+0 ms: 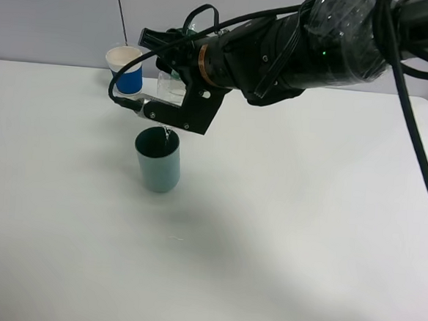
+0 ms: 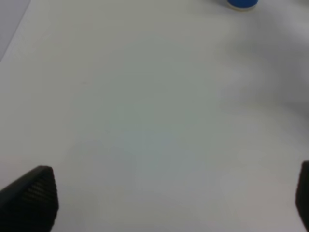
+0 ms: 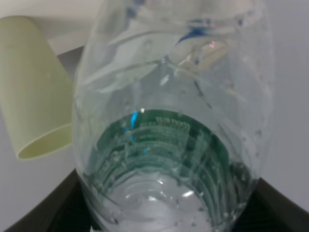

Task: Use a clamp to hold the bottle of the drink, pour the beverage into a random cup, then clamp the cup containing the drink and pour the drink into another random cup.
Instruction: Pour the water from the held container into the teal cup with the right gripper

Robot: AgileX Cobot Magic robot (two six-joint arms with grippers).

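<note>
1. The right gripper [image 1: 161, 76] is clamped on the bottle [image 1: 171, 88] and holds it tipped, mouth down, just above the teal cup [image 1: 157, 162]
2. A thin thread of water [image 1: 169, 133] falls from the bottle's mouth into the teal cup, so the first pour looks under way, not finished
3. How much water is left in the bottle I cannot tell; its walls show droplets
4. The blue-and-white cup [image 1: 126, 70] stands upright on the table [image 1: 303, 247], near the teal cup on its far side. Nothing is being poured into it yet
5. The left gripper [image 2: 164, 198] hangs spread wide and empty over bare table, with the teal cup outside its wrist view
6. Left to do, as I judge it: end this pour, put the bottle down, grip the teal cup and tip it into the blue-and-white cup — about half the task
</note>
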